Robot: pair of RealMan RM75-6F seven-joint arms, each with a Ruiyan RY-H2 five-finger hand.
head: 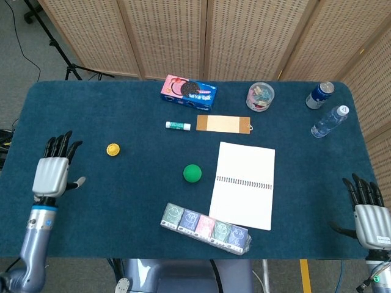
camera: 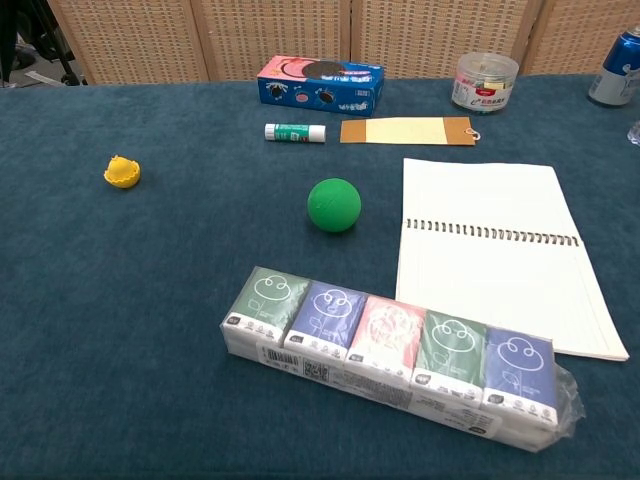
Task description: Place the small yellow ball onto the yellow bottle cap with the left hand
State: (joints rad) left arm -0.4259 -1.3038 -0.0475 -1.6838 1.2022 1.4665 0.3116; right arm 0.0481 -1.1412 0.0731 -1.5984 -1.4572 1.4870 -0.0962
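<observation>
Your left hand [head: 51, 174]: at the table's [head: 122, 201] left edge, back of the hand up, fingers spread, holding nothing; well apart from the cap.

Cap [head: 113, 149]: yellow, on the cloth to the right of your left hand. In the chest view the ball [camera: 122, 166] sits on top of the cap [camera: 121, 180], showing as a small yellow lump above its rim.

Glue stick [head: 178, 126]: lying flat, further right and toward the back.

Cookie box [head: 189, 92]: behind the glue stick, near the back edge.

Green ball [head: 192, 173]: mid-table, just left of the notebook.

Tissue packs [head: 205, 229]: a wrapped row at the front edge, below the green ball.

Tag [head: 223, 124]: tan card, just right of the glue stick.

Notebook [head: 244, 184]: spiral-bound, open, blank pages.

Jar [head: 260, 96]: clear, with coloured bits inside, at the back.

Can [head: 320, 95] and bottle [head: 329, 121]: back right corner, near each other.

Your right hand [head: 368, 215]: at the front right corner, fingers extended and apart, nothing in it.
</observation>
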